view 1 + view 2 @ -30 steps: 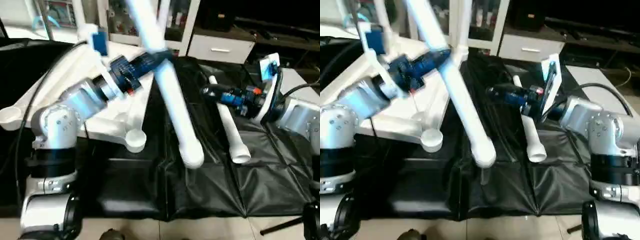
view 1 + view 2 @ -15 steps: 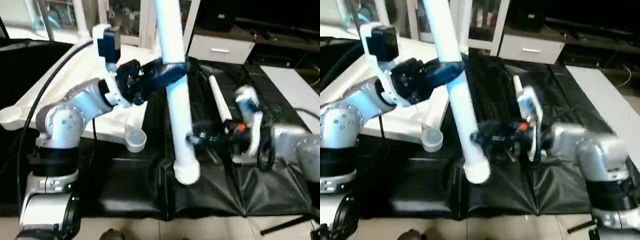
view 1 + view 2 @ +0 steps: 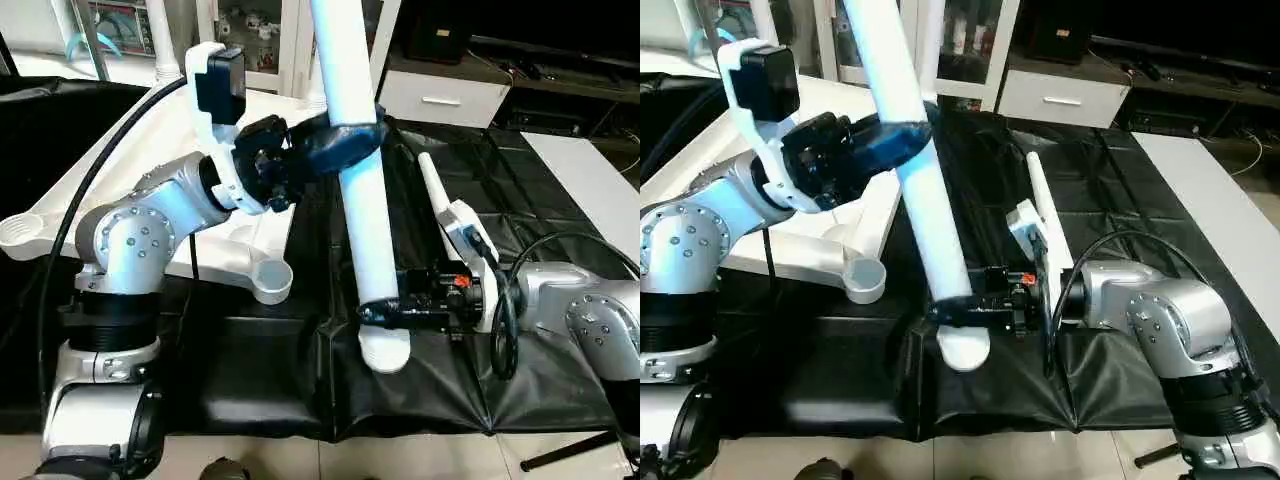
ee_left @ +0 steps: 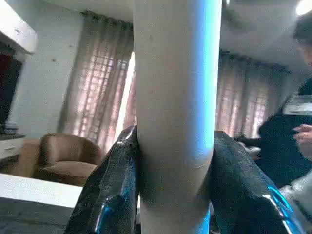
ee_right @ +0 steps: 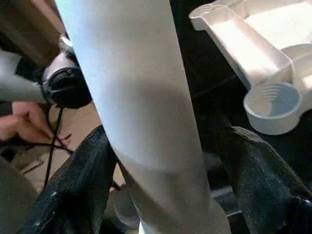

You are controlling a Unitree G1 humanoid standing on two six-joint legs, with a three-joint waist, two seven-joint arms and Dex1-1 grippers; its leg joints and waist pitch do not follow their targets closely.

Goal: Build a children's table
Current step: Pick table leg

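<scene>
Above the black table (image 3: 560,160), the left end effector (image 3: 335,150) pinches a white leg (image 3: 362,215) mid-shaft; the right end effector (image 3: 385,310) straddles its wide end, spread. Likely light, stiff and slippery, it suits two-point support.

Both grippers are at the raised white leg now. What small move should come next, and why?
Probably close the right gripper on the leg. Its fingers straddle the leg's wide lower end with gaps either side, while the left gripper already clamps it higher up. A second grip would steady it for guiding toward the corner socket.
</scene>
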